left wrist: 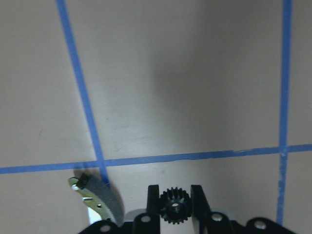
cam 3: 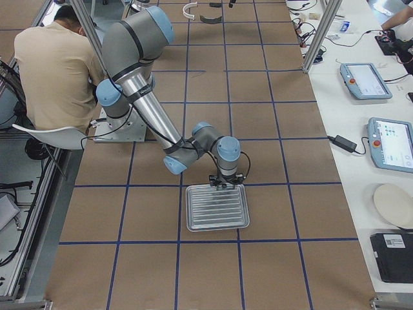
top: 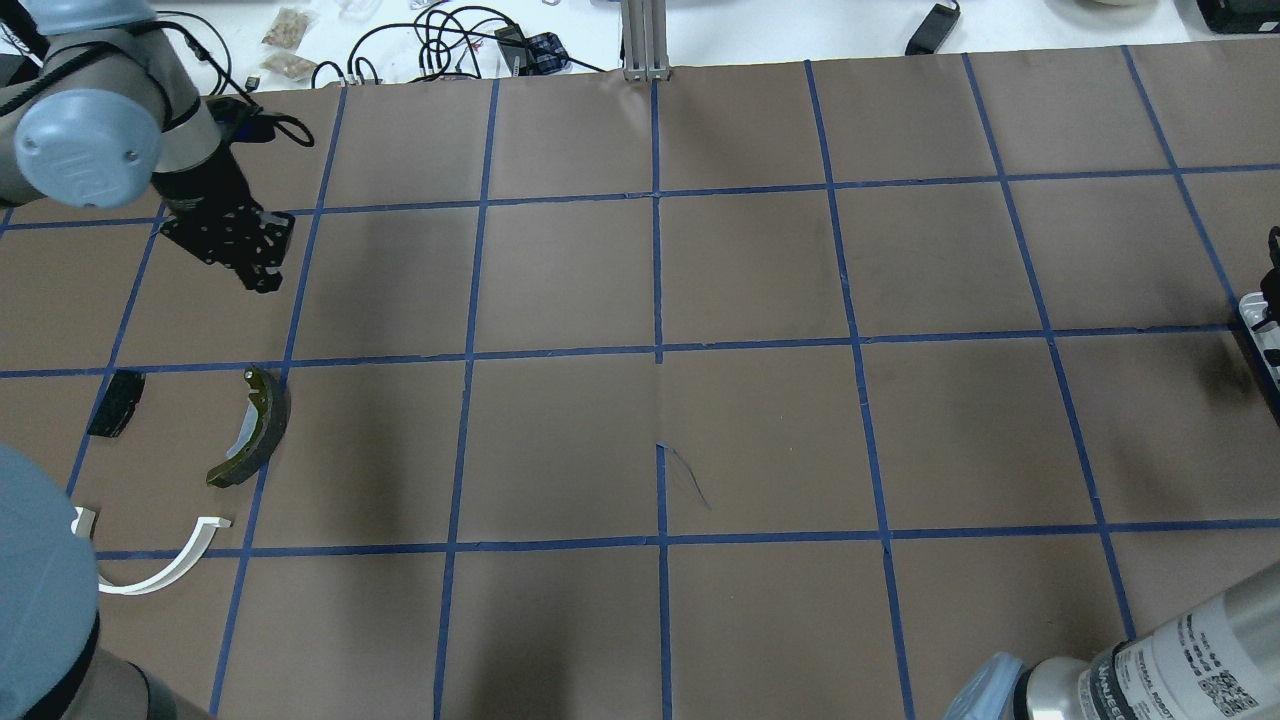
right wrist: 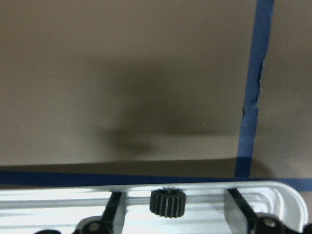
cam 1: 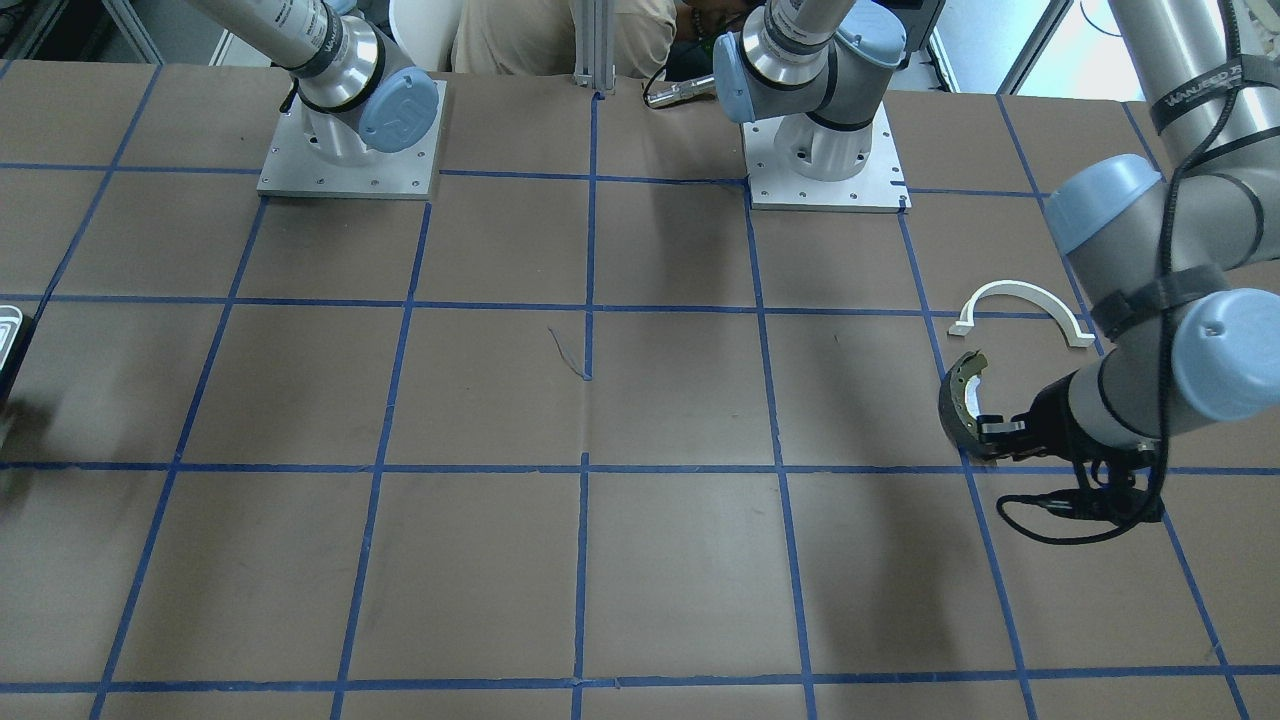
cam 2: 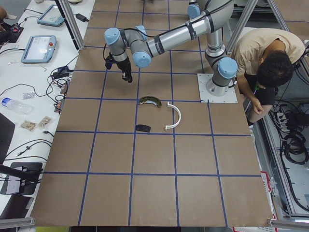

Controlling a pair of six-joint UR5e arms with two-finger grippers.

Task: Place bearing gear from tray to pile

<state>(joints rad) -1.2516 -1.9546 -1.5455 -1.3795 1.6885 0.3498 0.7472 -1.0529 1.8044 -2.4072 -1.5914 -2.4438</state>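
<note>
My left gripper (left wrist: pixel 175 191) is shut on a small black gear (left wrist: pixel 175 208). It hangs above the table beside the pile (top: pixel 255 265). The pile is a dark brake shoe (top: pixel 255 425), a white half-ring bracket (top: pixel 165 565) and a black pad (top: pixel 115 402). The shoe's tip (left wrist: pixel 100 195) shows in the left wrist view. My right gripper (right wrist: pixel 174 195) is open, its fingers either side of a second black gear (right wrist: pixel 167 204) at the edge of the silvery tray (right wrist: pixel 278 195). The exterior right view shows this gripper (cam 3: pixel 219 184) over the tray's far rim (cam 3: pixel 217 208).
The brown table carries a blue tape grid. The arm bases (cam 1: pixel 350 150) stand at the robot's side. A seated person (cam 2: pixel 263 63) is behind them. Cables and small items (top: pixel 440 40) lie beyond the far edge.
</note>
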